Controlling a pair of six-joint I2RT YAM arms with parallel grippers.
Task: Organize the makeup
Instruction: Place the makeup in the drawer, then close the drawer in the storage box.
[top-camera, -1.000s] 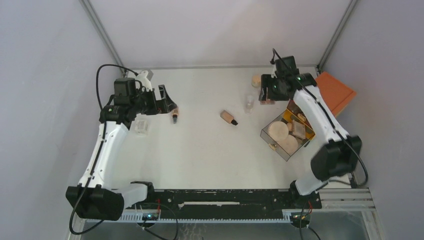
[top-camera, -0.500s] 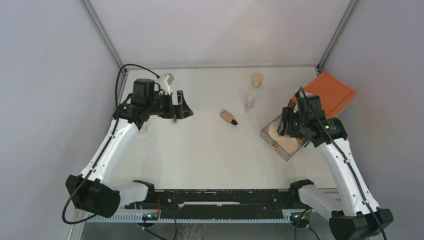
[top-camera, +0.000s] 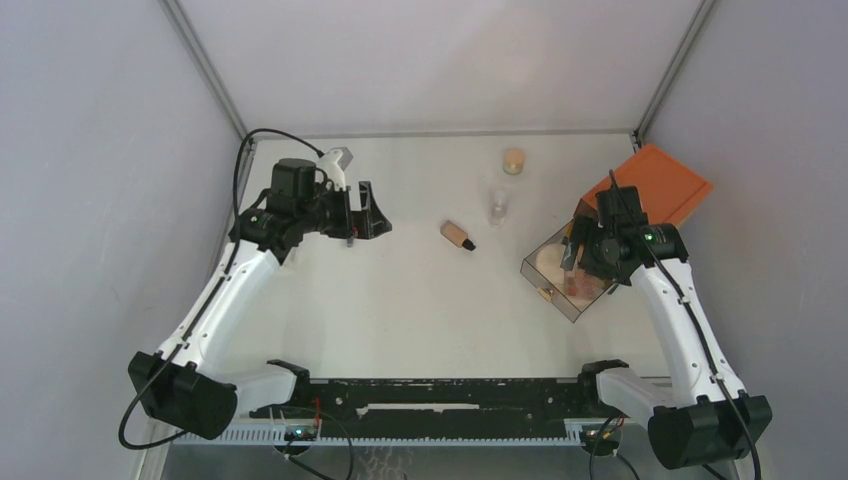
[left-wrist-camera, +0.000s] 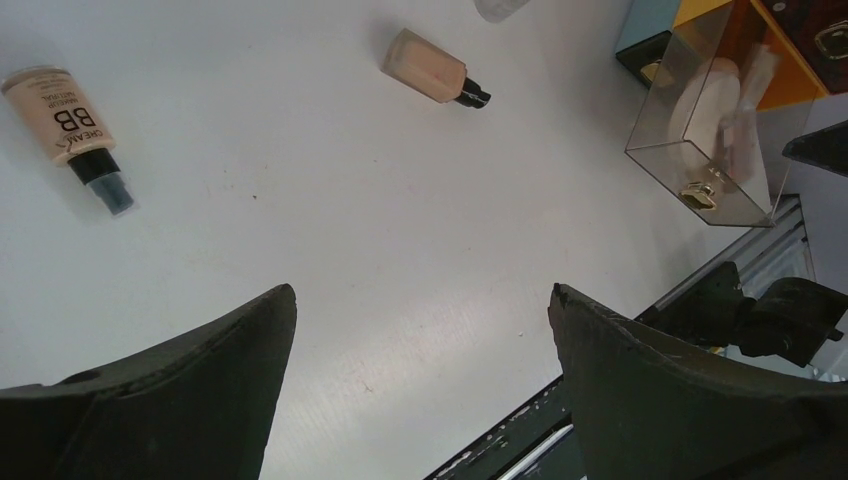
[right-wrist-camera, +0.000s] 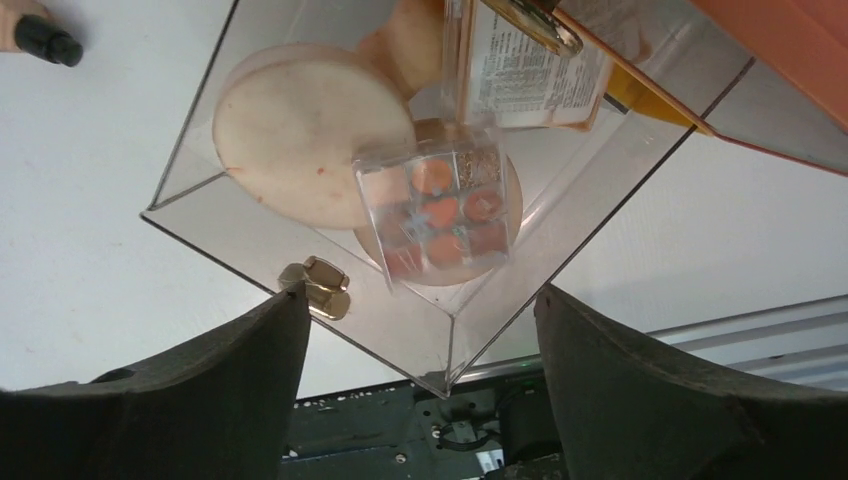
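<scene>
The right gripper (right-wrist-camera: 418, 298) hangs over the clear drawer (right-wrist-camera: 392, 336) with its jaws spread wide and nothing between them. The small palette (right-wrist-camera: 437, 215) lies loose inside the drawer, tilted on the round pads (right-wrist-camera: 300, 130), beyond the fingertips and touching neither. The left gripper (left-wrist-camera: 420, 290) is also wide open, well away from the drawer. The BB bottle (left-wrist-camera: 70, 118) lies flat on the table off its left finger, and a second bottle (left-wrist-camera: 432, 74) lies between it and the drawer.

A second ago the right arm reached to the table's far side. Half a second ago it was already over the drawer with narrower jaws. The left gripper has shifted slightly toward the drawer.

The palette is blurred. In the overhead view the left gripper hides most of the BB bottle.
</scene>
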